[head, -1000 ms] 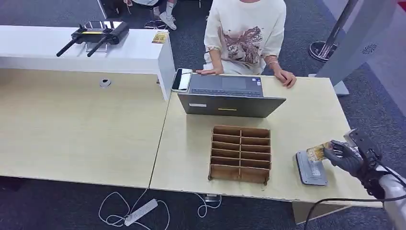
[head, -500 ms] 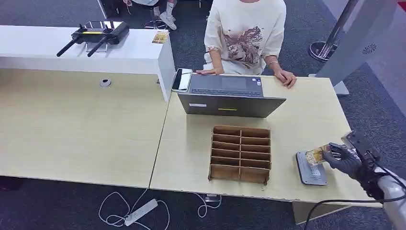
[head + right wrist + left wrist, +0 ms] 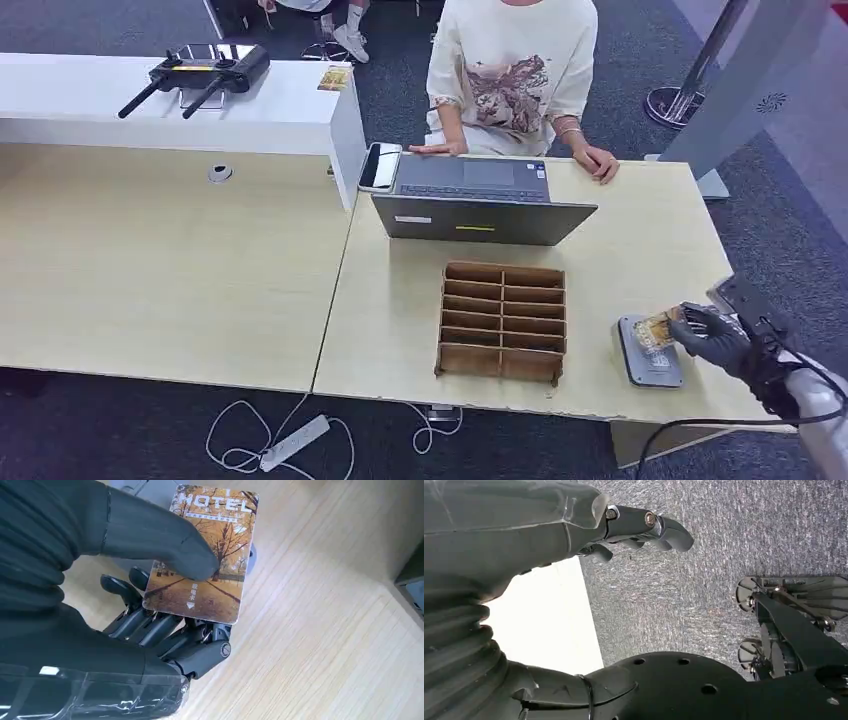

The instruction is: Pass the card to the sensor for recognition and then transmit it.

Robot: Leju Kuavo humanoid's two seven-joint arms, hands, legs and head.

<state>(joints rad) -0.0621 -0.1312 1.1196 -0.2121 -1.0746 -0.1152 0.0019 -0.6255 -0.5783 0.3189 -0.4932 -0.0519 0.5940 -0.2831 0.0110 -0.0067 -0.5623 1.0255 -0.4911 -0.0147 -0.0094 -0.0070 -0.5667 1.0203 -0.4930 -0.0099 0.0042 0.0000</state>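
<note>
Since the earlier frames the right hand (image 3: 712, 338) has barely moved, sinking slightly and keeping the card (image 3: 657, 328) over the sensor (image 3: 648, 352). Nothing else on the bench has shifted.

Left to right: the left hand (image 3: 644, 525) appears in its wrist view hanging over grey carpet beside a white panel, its fingers partly curled with nothing in them that can be seen; whether it counts as closed I cannot tell. The person's hands rest at the laptop (image 3: 480, 200). The cardboard organiser (image 3: 503, 322) stands at the bench centre, its slots showing no card. The grey sensor lies flat near the right front corner, just beside the organiser.

Right hand: it grips the card, thumb (image 3: 165, 540) pressed on the printed face, fingers (image 3: 165, 630) supporting from beneath. The card reads "HOTEL" and is held roughly flat, overlapping the sensor. Contact between card and sensor cannot be confirmed.

Judgement: the recognition step is in hand; transmission is not yet done. The next move calls for holding the card level and close above the sensor face, then lifting clear without loosening the pinch and carrying it on, probably toward the person or the organiser.
</note>
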